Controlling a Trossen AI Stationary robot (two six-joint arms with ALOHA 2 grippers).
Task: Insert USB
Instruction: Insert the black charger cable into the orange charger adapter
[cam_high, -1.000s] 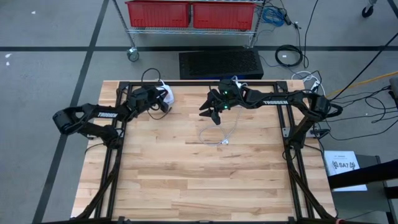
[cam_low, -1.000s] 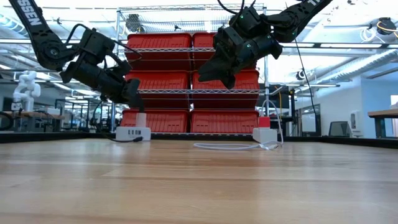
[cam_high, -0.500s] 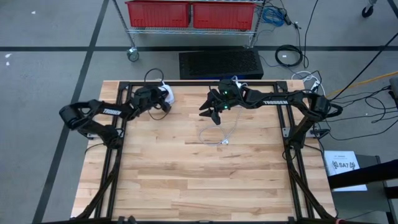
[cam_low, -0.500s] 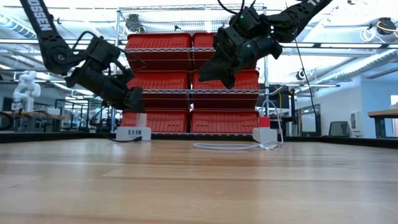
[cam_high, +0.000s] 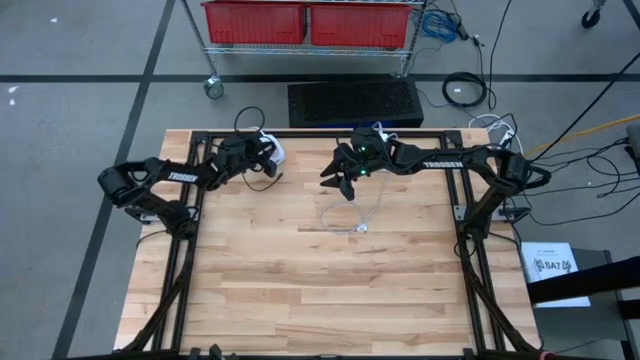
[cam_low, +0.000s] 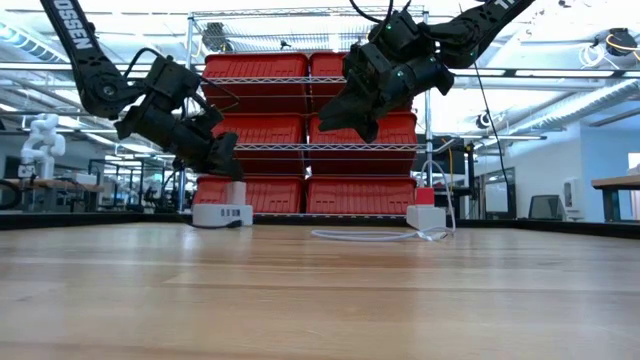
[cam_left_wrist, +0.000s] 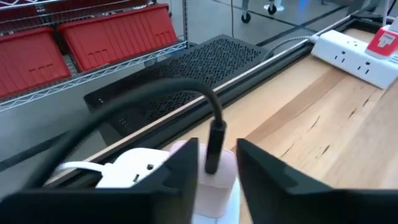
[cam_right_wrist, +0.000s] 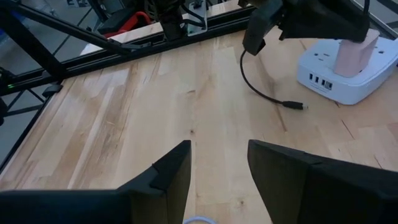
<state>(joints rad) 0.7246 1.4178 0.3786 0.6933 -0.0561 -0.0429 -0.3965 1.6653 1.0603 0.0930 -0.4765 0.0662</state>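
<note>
Left hand (cam_low: 225, 165) has slid in at the desk's far-left corner, now loosening around the USB plug (cam_left_wrist: 211, 146) standing on the pink charger (cam_left_wrist: 217, 183); probably seated.

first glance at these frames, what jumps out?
The left gripper at the table's far left edge, down over a white power strip with a pink block plugged in and a black cable's loose plug lying beside it. The right gripper hangs open, high over the far middle, above a white cable on the wood. Behind, red bins fill a wire rack.
</note>
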